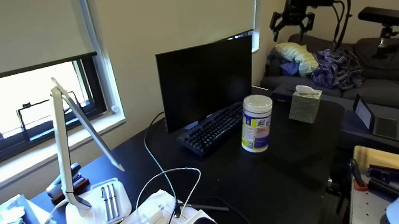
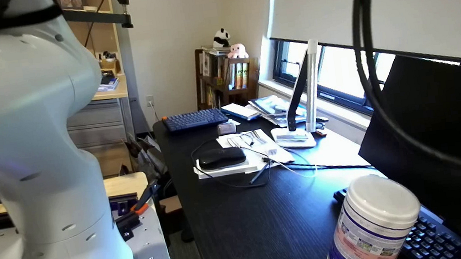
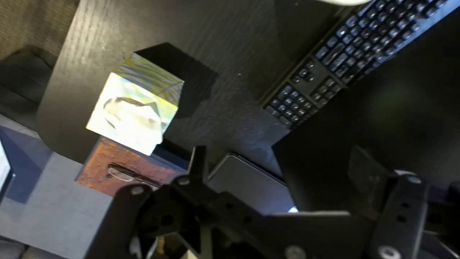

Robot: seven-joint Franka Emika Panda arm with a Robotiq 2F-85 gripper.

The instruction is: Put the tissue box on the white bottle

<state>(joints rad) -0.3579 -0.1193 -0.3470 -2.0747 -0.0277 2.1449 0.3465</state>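
The tissue box [image 1: 304, 106] is a small green patterned cube with a white tissue sticking out of its top. It stands upright near the far end of the black desk, and shows at the left in the wrist view [image 3: 152, 81]. The white bottle [image 1: 257, 129] is a lidded wipes canister standing upright beside the keyboard; it also shows in an exterior view [image 2: 371, 226], with only its lid edge [image 3: 343, 1] in the wrist view. My gripper [image 1: 289, 36] is open and empty, high above the desk's far end; its spread fingers show in the wrist view [image 3: 280, 154].
A monitor [image 1: 207, 82] stands behind the keyboard [image 1: 212, 128], near the bottle. A brown case with glasses [image 3: 104, 165] and a dark flat tablet-like object [image 3: 248, 183] lie near the box. A lamp [image 1: 63, 149], papers and cables occupy the desk's other end.
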